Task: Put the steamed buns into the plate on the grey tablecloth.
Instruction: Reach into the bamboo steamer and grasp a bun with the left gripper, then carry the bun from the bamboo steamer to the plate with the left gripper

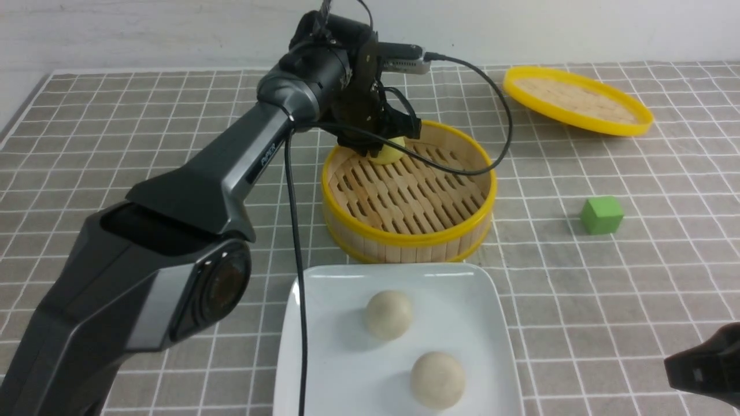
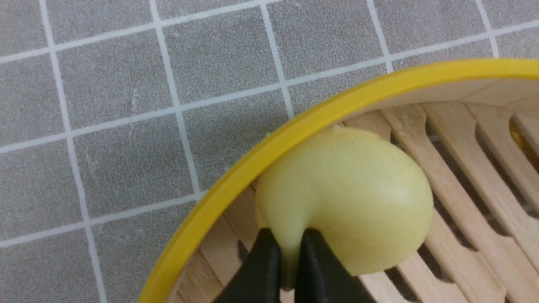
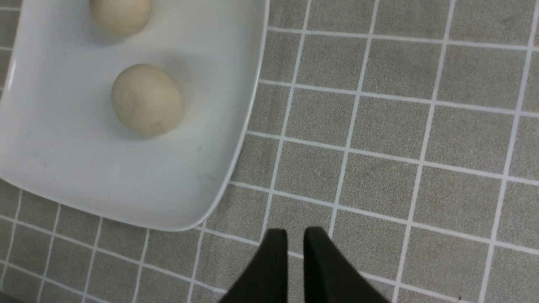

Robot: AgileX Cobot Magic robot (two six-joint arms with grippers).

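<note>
Over the bamboo steamer's slatted floor [image 1: 404, 190], just inside its yellow rim, the left pincer [image 2: 290, 252] is pinched on an edge of the pale yellow bun [image 2: 370, 198], bunching it. Beside the steamer, the white square plate [image 1: 347, 375] already bears two cream buns [image 1: 388, 315]. Two are done, then; this last one awaits carrying across. Near the plate, the right pincer [image 3: 295, 244] stands slightly parted, holding nothing.
</note>
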